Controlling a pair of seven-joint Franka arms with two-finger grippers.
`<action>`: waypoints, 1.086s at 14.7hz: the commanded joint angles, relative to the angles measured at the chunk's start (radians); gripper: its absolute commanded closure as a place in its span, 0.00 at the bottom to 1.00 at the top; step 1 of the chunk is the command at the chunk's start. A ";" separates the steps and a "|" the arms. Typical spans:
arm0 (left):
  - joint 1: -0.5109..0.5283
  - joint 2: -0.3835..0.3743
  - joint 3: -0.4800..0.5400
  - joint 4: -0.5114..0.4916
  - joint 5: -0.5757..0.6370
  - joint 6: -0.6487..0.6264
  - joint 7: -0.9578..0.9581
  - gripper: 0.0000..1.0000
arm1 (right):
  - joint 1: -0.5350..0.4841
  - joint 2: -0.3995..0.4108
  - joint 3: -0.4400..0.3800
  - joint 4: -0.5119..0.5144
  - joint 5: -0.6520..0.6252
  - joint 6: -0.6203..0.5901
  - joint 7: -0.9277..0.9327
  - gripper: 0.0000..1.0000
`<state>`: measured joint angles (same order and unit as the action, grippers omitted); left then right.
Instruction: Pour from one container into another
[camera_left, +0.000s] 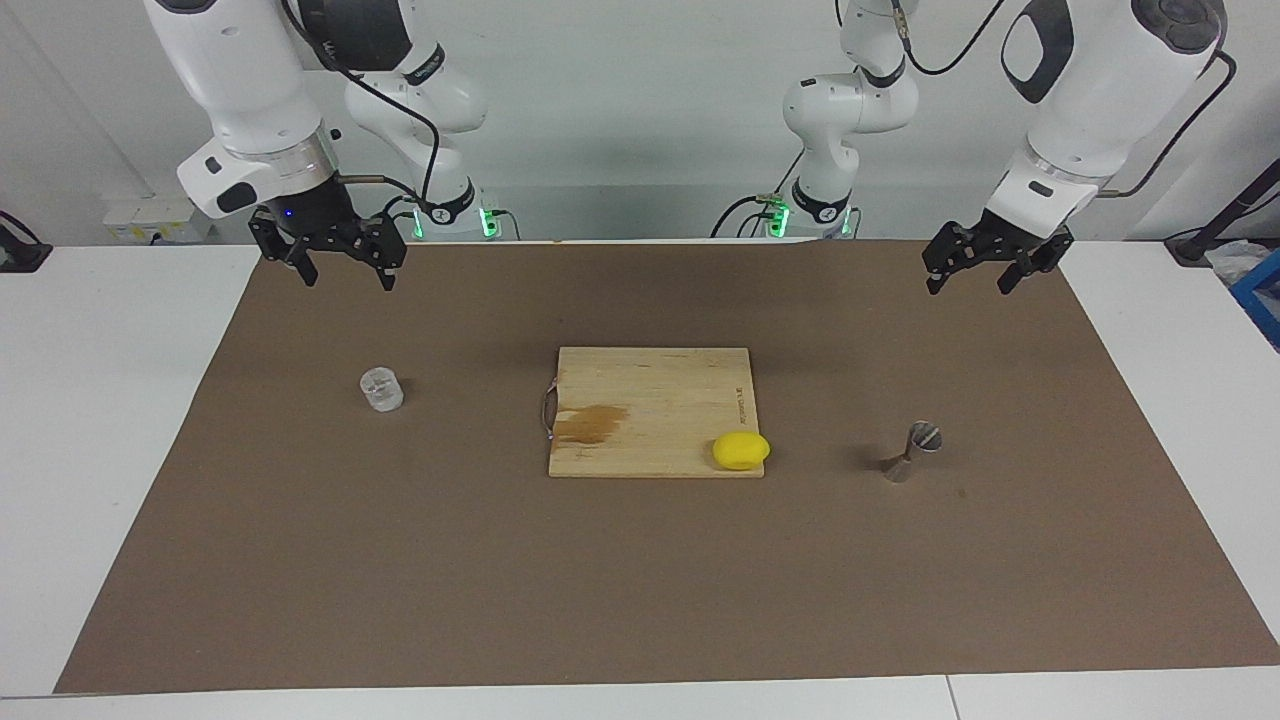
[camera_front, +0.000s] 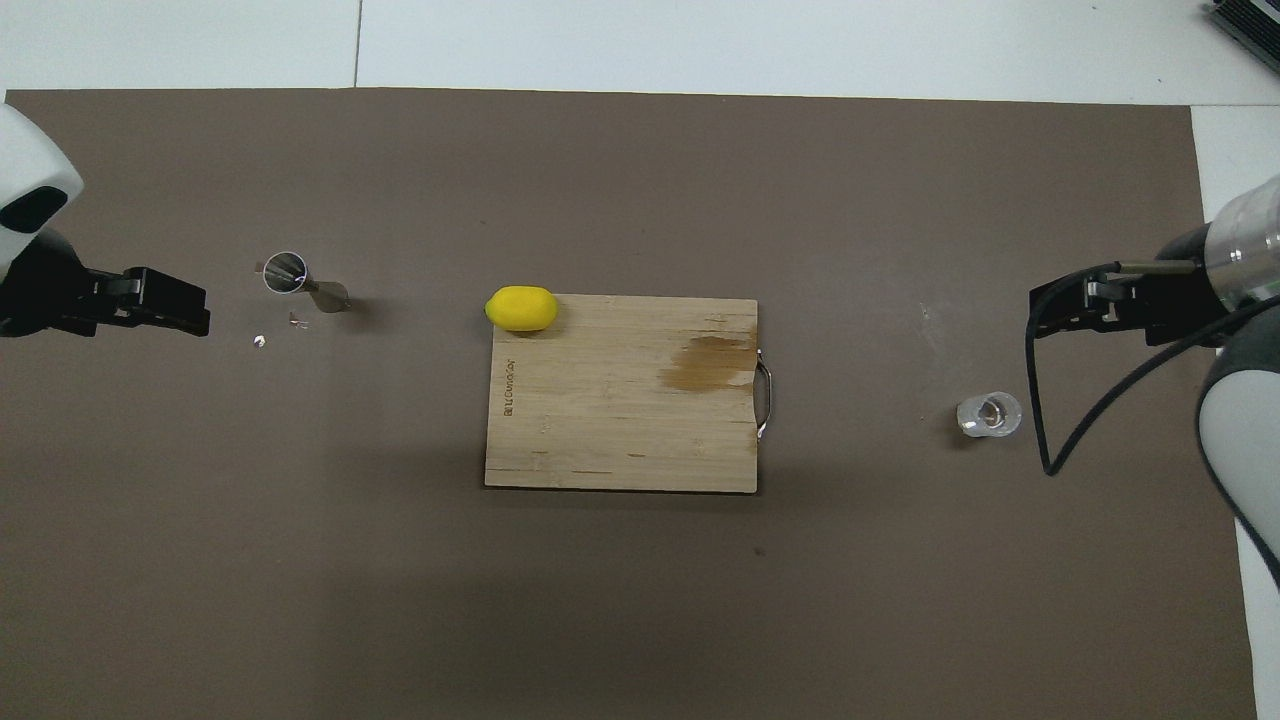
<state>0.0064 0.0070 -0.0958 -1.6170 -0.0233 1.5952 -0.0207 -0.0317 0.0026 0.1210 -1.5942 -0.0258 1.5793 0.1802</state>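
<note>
Hovering wide-spread and empty (both raised), right hand (camera_left: 344, 272) above clear cup (camera_left: 381, 390), left hand (camera_left: 968, 272) above jigger (camera_left: 912, 452).

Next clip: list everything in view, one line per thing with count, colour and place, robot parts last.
Clear squat cup: one, transparent, on the mat toward the right arm's end.
Grey metal hourglass jigger: one, toward the left arm's end.
Wooden cutting board: one, light brown, stained, mid-mat.
Lemon: one, yellow, on the board's corner farthest from the robots.
Brown mat: one, covering the white table.
Right tool: one, black, open, raised.
Left tool: one, black, open, raised.
</note>
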 joint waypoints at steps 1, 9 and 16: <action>0.004 -0.036 0.002 -0.041 -0.009 -0.003 0.005 0.00 | -0.011 -0.019 0.005 -0.032 0.007 0.021 -0.031 0.00; 0.106 0.036 0.008 -0.061 -0.182 -0.014 -0.150 0.00 | -0.014 -0.021 0.002 -0.036 0.007 0.021 -0.018 0.00; 0.214 0.041 0.011 -0.300 -0.599 0.251 -0.648 0.00 | -0.014 -0.021 0.002 -0.036 0.007 0.021 -0.018 0.00</action>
<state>0.1898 0.0809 -0.0768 -1.8068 -0.5165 1.7443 -0.5645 -0.0328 0.0024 0.1193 -1.6014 -0.0258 1.5793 0.1802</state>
